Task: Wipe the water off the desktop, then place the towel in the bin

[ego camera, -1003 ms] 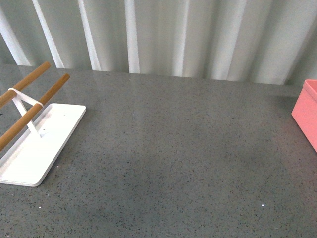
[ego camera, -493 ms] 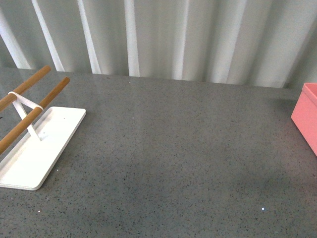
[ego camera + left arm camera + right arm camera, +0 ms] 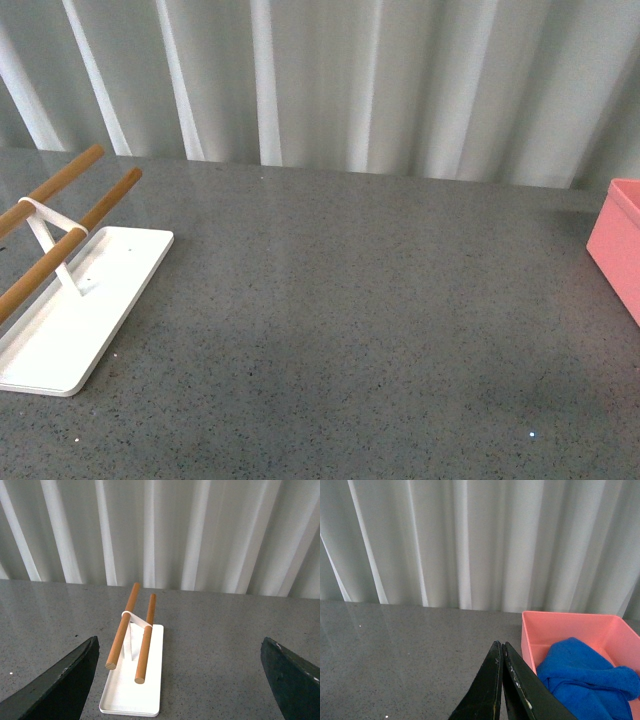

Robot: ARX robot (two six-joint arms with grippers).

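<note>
Speckled grey worktop [image 3: 360,300] bare across centre; white curtain [image 3: 330,80] behind. White tray [image 3: 75,310] with wooden rods [image 3: 60,225] lower left. Towel [image 3: 585,677] bunched inside bin [image 3: 560,625], lower right. Left claw [image 3: 180,680] spread wide; right claw [image 3: 501,652] pressed together, empty.

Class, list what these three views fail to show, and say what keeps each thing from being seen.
- Front view: most of the bin is cut off by the picture's edge; its inside is unseen, and neither arm shows.
- Right wrist view: the towel runs past the edge.
- Left wrist view: the lower parts of the left gripper fingers are out of frame.
</note>
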